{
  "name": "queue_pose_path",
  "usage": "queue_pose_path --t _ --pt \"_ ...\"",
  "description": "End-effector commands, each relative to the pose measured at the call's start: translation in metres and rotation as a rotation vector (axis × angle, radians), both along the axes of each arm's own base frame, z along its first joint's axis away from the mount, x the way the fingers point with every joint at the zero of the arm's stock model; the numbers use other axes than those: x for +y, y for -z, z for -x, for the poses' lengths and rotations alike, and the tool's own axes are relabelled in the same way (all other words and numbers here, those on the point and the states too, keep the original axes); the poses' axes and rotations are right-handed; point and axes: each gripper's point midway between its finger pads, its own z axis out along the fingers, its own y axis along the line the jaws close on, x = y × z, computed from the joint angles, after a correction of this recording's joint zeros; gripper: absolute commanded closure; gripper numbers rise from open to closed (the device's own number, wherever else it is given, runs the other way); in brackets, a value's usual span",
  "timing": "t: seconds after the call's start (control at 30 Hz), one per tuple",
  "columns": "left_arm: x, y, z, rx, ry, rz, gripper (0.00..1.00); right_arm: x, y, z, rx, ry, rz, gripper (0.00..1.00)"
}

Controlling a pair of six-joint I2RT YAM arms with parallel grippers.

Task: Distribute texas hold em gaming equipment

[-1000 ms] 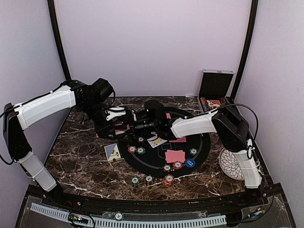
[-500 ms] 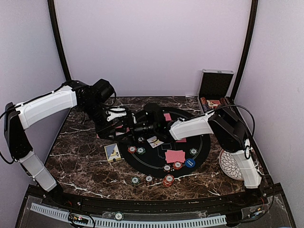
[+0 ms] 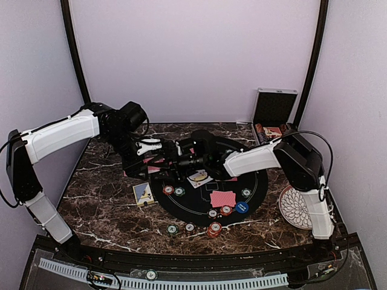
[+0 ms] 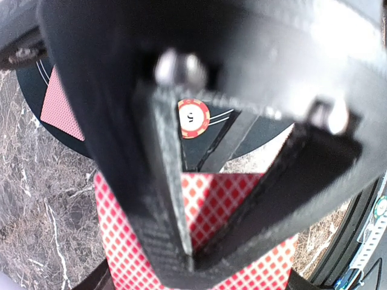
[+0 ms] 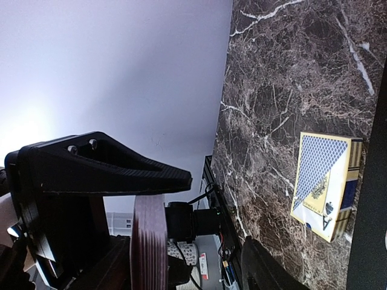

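Observation:
My left gripper point(image 4: 190, 254) is shut on a deck of red-backed playing cards point(image 4: 211, 199), held above the black round mat point(image 3: 260, 181). In the top view the left gripper point(image 3: 155, 158) and right gripper point(image 3: 172, 158) meet over the mat's left edge. The right gripper point(image 5: 217, 214) is open around the deck point(image 5: 148, 241), which shows edge-on beside its upper finger point(image 5: 121, 169). The lower finger point(image 5: 266, 272) stands apart from the deck. Red cards point(image 3: 222, 198), a face-up card point(image 3: 198, 178), striped chips point(image 3: 168, 190), a red chip stack point(image 3: 214, 229) and a blue button point(image 3: 242, 207) lie on or near the mat.
A blue and yellow card box point(image 3: 143, 193) lies on the marble left of the mat and also shows as the card box point(image 5: 326, 184) in the right wrist view. The silver case point(image 3: 273, 115) stands open at the back right. A white patterned plate point(image 3: 296, 208) sits at the right edge.
The right gripper has shifted slightly back to the right, and its open jaws are still around the deck in the left gripper. The left arm has barely moved.

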Motion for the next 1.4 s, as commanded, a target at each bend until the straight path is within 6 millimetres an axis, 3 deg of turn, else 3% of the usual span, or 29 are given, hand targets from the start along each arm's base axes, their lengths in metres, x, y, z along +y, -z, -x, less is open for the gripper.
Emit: queue_pose_path --t 0.0,0.37,0.63,1.17,1.37 --pt "-0.001 -0.019 -0.001 -0.040 0.001 0.037 1.00 -0.011 -0.009 -0.001 -0.015 0.007 0.003 0.42" --pt "-0.001 -0.019 -0.002 -0.038 0.000 0.036 1.00 -0.022 -0.032 0.003 0.004 0.002 -0.082 0.61" --pt "-0.001 -0.016 -0.002 -0.038 0.001 0.032 1.00 -0.033 -0.057 0.003 0.032 0.010 -0.182 0.80" --pt "0.001 -0.013 -0.002 -0.031 -0.003 0.015 1.00 -0.040 -0.067 0.005 0.053 0.001 -0.230 1.00" --pt "0.003 -0.012 -0.001 -0.036 -0.001 0.010 1.00 -0.046 -0.067 0.004 0.052 0.004 -0.227 1.00"
